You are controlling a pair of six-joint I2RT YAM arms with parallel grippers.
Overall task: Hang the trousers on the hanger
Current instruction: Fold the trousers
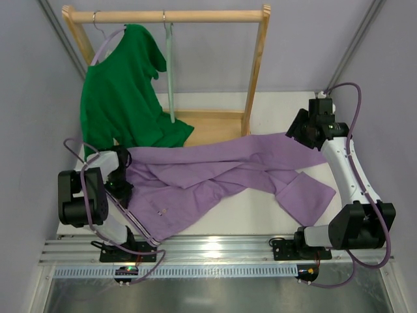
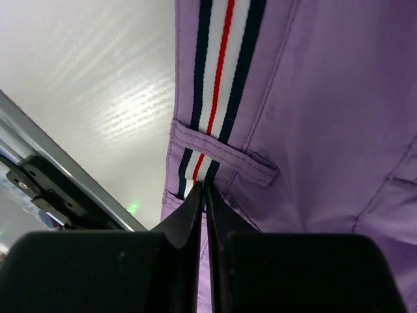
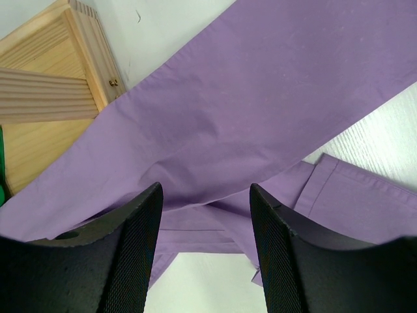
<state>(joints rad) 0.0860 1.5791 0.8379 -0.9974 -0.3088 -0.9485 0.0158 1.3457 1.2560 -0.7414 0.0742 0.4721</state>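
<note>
The left end effector [image 2: 204,188] sits low at the near left, its fingers pressed together on the trousers [image 2: 326,130]. The right end effector [image 3: 205,192], extended far forward, points down with fingers spread apart.

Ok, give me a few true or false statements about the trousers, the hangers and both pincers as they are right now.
1. The trousers lie spread on the table. True.
2. The left pincer is open and clear of the fabric. False: it is shut on the striped waistband.
3. The right pincer is open above a trouser leg. True.
4. The pale grey-green hanger lies on the table. False: it hangs from the wooden rack.
5. The green shirt is folded on the table. False: it hangs on the rack.
</note>
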